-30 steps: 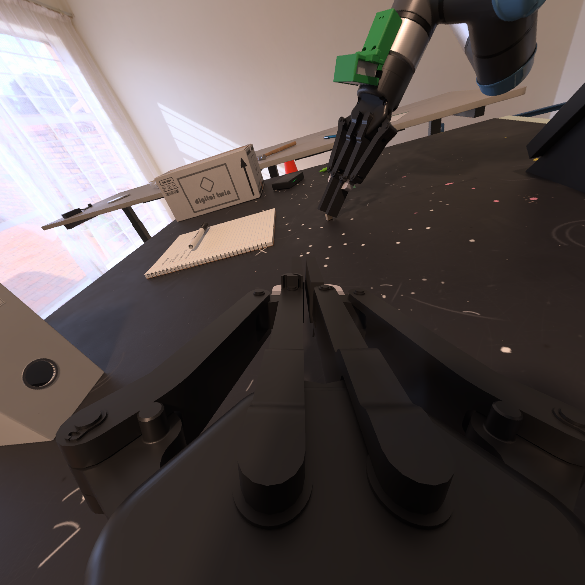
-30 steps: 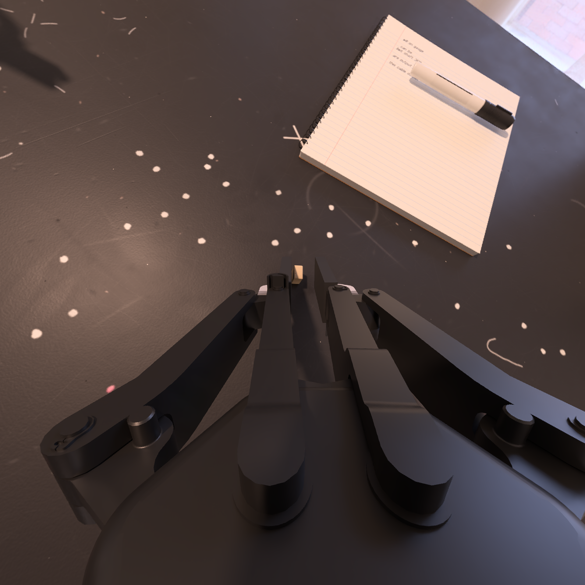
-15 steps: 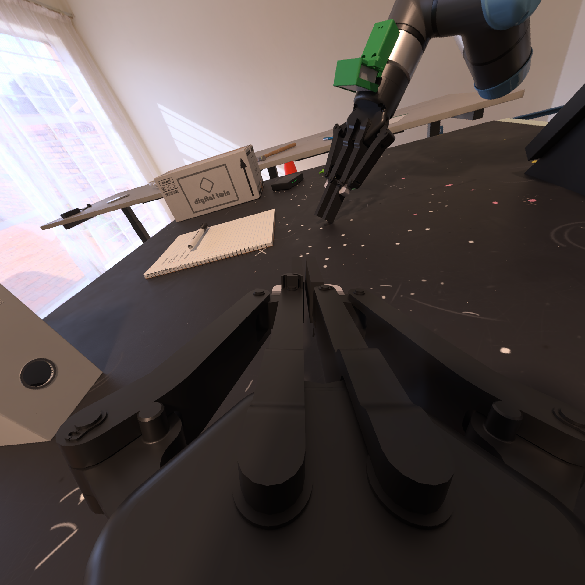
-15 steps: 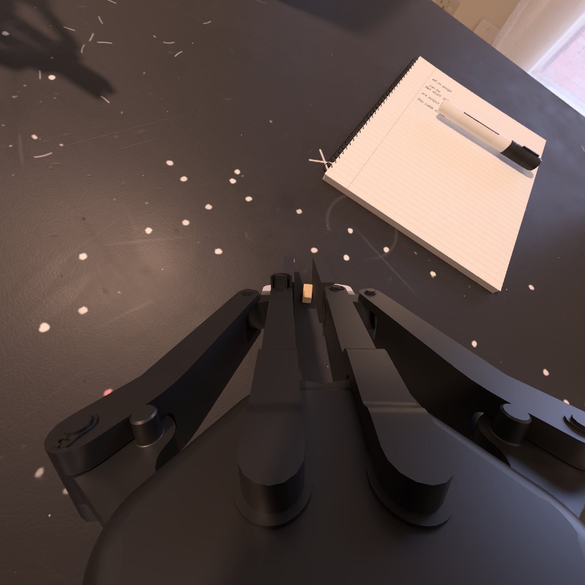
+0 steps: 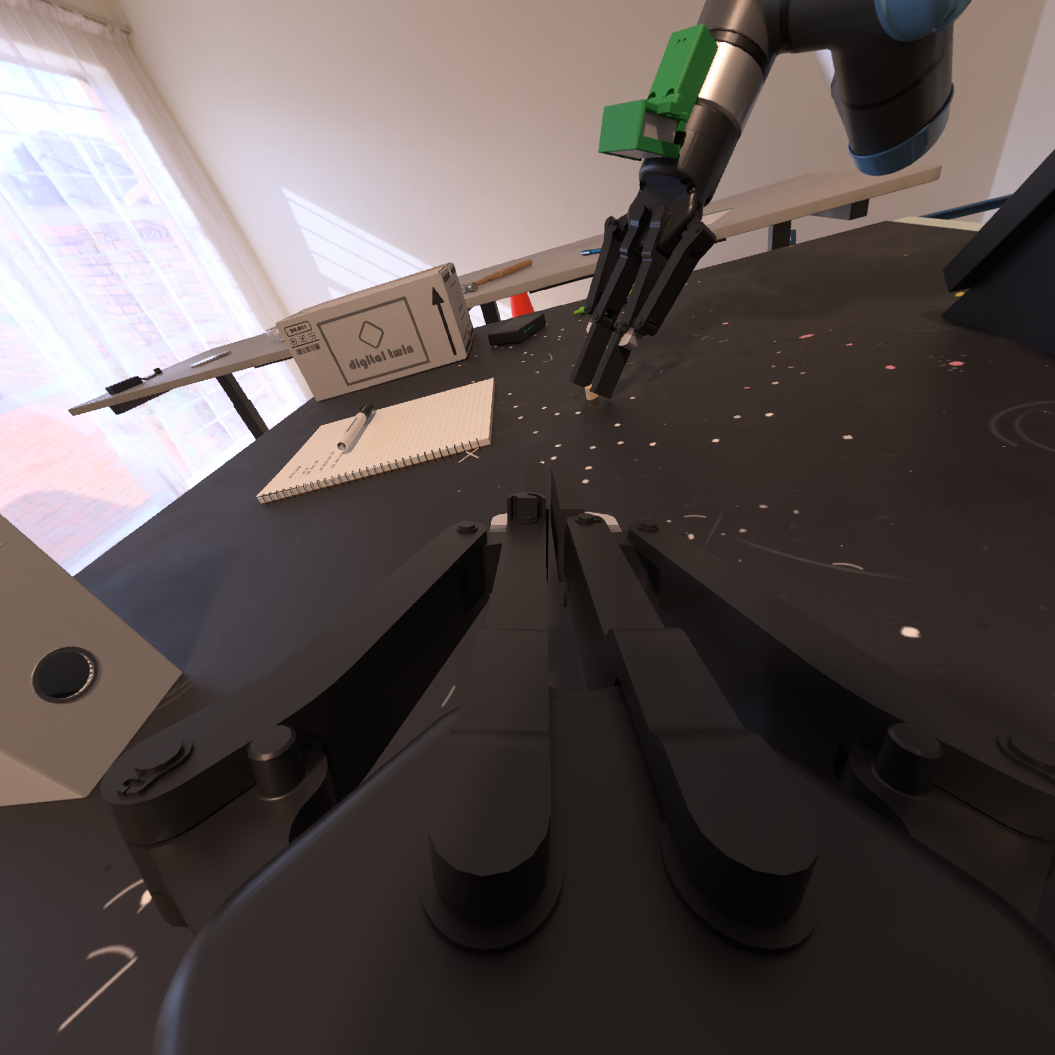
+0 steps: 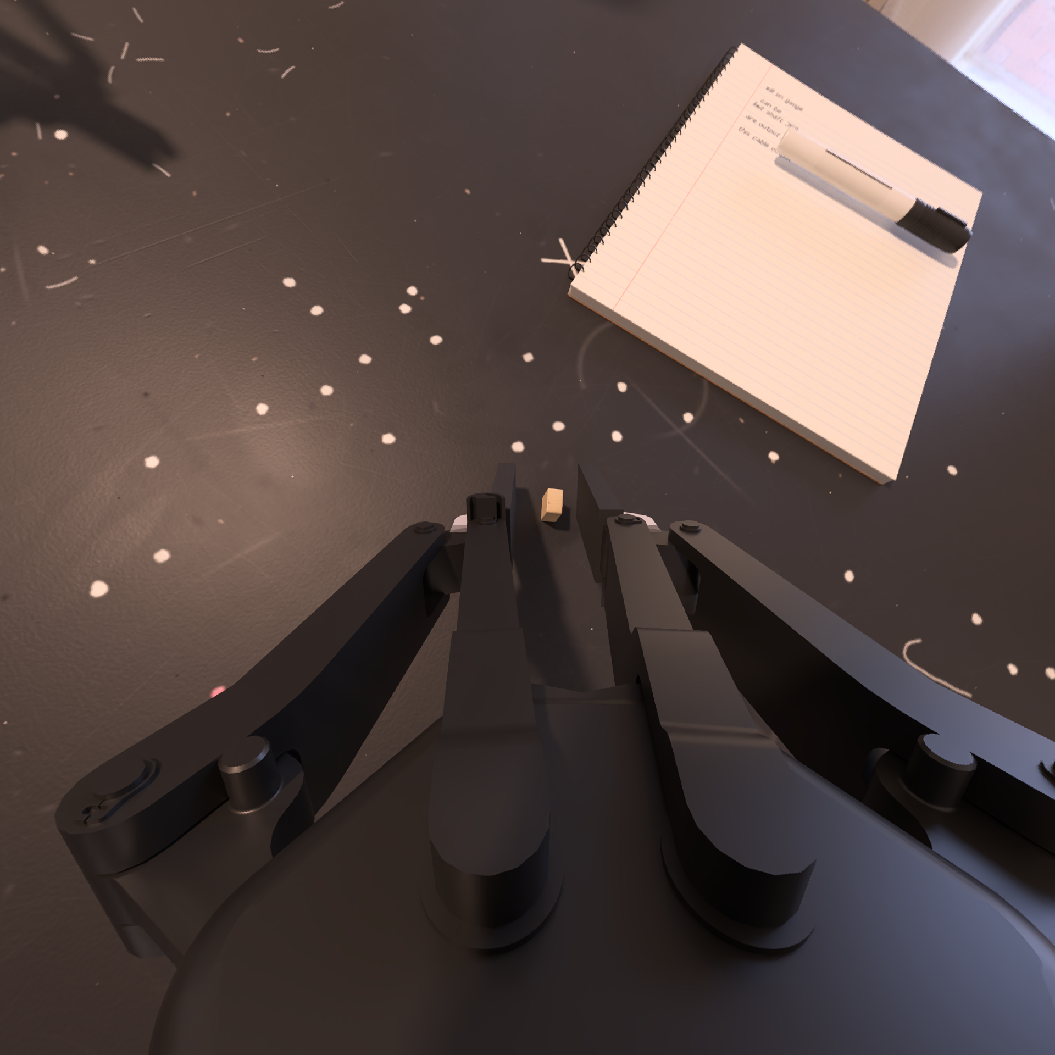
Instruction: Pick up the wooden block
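The wooden block (image 6: 551, 504) is a tiny pale cube on the black table (image 6: 228, 456). It sits between the fingertips of my right gripper (image 6: 547, 491). The fingers stand a little apart, with a gap on each side of the block, so they do not clamp it. In the left wrist view the right gripper (image 5: 596, 388) points steeply down at the table, and the block (image 5: 591, 394) shows just under its tips. My left gripper (image 5: 551, 496) is shut and empty, low over the table and well short of the block.
A spiral notepad (image 5: 399, 439) with a marker (image 5: 354, 428) on it lies left of the block in the left wrist view; both show in the right wrist view (image 6: 788, 285). Behind stand a cardboard box (image 5: 377, 337) and a small black device (image 5: 516, 330). A grey box (image 5: 57, 673) is at near left, a dark slanted panel (image 5: 1005, 257) at far right.
My right gripper's fingers have spread a little, and the block now stands free between them. The right wrist has shifted slightly over the table. My left gripper has not moved.
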Controlling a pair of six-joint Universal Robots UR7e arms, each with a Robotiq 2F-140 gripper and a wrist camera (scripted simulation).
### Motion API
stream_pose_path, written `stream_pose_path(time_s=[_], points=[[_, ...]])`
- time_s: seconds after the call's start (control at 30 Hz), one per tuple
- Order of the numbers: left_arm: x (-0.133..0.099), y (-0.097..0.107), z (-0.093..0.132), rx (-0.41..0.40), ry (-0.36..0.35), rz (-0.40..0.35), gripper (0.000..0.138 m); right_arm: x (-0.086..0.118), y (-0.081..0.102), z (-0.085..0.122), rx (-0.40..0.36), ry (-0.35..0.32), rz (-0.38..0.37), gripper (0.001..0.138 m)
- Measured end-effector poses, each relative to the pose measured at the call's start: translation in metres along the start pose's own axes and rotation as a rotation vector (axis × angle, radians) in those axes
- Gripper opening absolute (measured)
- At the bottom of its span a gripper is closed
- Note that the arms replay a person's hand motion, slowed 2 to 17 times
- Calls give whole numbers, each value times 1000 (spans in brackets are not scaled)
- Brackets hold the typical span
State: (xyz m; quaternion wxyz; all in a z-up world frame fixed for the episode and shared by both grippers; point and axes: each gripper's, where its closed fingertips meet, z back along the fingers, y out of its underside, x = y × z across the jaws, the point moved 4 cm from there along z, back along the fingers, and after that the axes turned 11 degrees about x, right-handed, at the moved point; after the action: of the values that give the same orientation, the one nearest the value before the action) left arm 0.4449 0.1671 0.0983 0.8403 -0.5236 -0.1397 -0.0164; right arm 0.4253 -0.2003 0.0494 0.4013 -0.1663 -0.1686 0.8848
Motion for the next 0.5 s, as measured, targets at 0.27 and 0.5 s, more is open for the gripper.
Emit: stream_pose_path(time_s=[0.27,0.5], points=[[0,0,0,-2,4,1,4,1,2,-1,-24,-42,-58,26],[0,0,0,-2,3,1,4,-1,0,-4,-51,-73,-108,25]])
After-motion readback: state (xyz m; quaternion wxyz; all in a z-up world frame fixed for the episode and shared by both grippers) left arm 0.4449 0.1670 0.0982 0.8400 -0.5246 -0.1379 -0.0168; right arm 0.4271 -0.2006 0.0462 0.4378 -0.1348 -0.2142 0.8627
